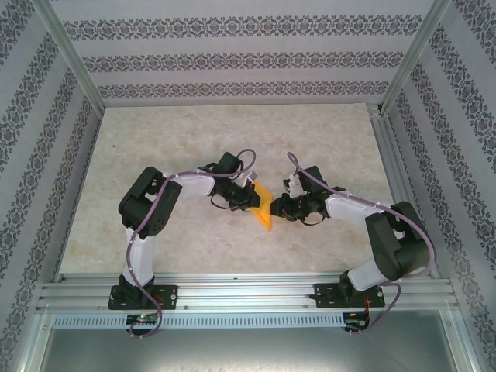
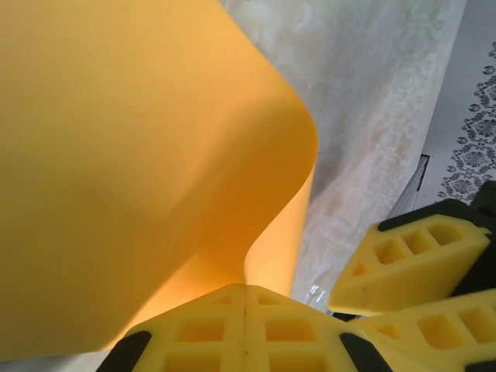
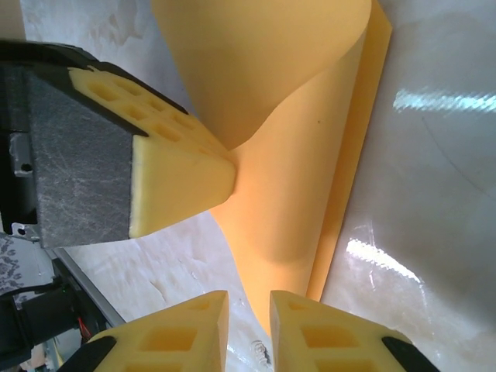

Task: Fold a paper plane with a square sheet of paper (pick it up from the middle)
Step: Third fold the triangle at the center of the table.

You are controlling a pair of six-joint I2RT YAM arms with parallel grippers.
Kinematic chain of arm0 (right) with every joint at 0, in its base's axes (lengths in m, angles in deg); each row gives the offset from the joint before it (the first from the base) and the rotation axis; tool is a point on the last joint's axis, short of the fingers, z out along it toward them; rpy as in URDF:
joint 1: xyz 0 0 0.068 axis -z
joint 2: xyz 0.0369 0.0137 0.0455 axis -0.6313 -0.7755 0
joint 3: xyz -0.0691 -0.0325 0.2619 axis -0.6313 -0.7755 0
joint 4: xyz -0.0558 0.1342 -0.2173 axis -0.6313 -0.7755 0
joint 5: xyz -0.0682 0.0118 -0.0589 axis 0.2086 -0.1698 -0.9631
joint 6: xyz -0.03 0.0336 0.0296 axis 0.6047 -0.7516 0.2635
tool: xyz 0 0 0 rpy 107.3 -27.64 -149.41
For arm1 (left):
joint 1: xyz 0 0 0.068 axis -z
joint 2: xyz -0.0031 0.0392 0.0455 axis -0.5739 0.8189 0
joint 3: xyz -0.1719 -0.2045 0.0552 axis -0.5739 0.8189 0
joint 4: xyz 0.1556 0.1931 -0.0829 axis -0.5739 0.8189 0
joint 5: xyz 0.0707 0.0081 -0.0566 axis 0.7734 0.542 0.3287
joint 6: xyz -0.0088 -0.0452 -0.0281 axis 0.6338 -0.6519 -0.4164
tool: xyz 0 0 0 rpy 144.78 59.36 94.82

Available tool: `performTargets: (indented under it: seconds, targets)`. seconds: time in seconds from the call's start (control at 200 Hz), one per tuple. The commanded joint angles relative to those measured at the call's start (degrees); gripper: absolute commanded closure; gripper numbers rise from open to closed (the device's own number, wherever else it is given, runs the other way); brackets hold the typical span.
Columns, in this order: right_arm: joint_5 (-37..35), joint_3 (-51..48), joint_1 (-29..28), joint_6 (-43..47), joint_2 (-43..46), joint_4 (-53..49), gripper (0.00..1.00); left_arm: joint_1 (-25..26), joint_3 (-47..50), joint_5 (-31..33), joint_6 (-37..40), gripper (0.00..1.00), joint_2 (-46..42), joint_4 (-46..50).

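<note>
The left gripper [image 2: 245, 293] lay nearest the lens. Its two yellow lattice-moulded fingers were pressed flat together, clamping one edge of the square sheet of paper [image 2: 139, 170]. The sheet rose from that seam and curled away in front of the fingertips as a smooth, matte orange-yellow loop.

In the right wrist view the sheet [image 3: 287, 155] showed two layers, an inner curl and a flat outer flap behind it, and the left gripper [image 3: 221, 174] pinched it from the side. The foam-like yellow pad there carried a scuffed grey face.

The right gripper [image 3: 248, 310] stood narrowly parted just below the sheet's lower end. Whether the paper touched its fingers could not be determined. In the left wrist view, the right gripper [image 2: 345, 306] sat just beside the sheet's edge.

From above, the sheet [image 1: 263, 208] lay folded over between the left gripper [image 1: 249, 194] and the right gripper [image 1: 277, 208], which faced each other. Both arms had elbows bent outward and forearms converging toward the centre. Their links were white, their joints black, and purple cables [image 1: 232, 159] ran along them.

Beneath lay the table [image 1: 194, 132], glossy with a pale marble pattern. Walls [image 1: 232, 58] with banded floral wallpaper enclosed it, and an aluminium rail [image 1: 248, 291] carried the arm bases.
</note>
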State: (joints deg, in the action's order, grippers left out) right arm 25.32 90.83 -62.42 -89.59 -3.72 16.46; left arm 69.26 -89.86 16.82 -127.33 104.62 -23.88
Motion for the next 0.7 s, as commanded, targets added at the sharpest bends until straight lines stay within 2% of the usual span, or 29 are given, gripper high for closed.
performTargets:
  seconds: [0.0, 0.315, 0.584, 0.694]
  targets:
    - [-0.27, 1.66, -1.21, 1.93, 0.78, -1.73, 0.78, 0.87, 1.27, 1.91, -1.03, 0.93, -0.91, -2.48]
    - [-0.61, 1.72, -2.67, 1.22, -1.10, -0.30, 0.78, 1.05, 0.53, 6.03, 2.54, 0.93, -1.19, 1.56]
    - [-0.41, 1.10, -3.97, -0.95, -3.87, 3.38, 0.79, 1.01, -0.79, 5.10, 3.72, 0.93, -0.11, 2.42]
    - [-1.85, 1.24, -4.02, -0.59, -4.27, 1.94, 0.79, 1.05, -1.02, 5.01, 4.04, 0.93, 0.38, 2.60]
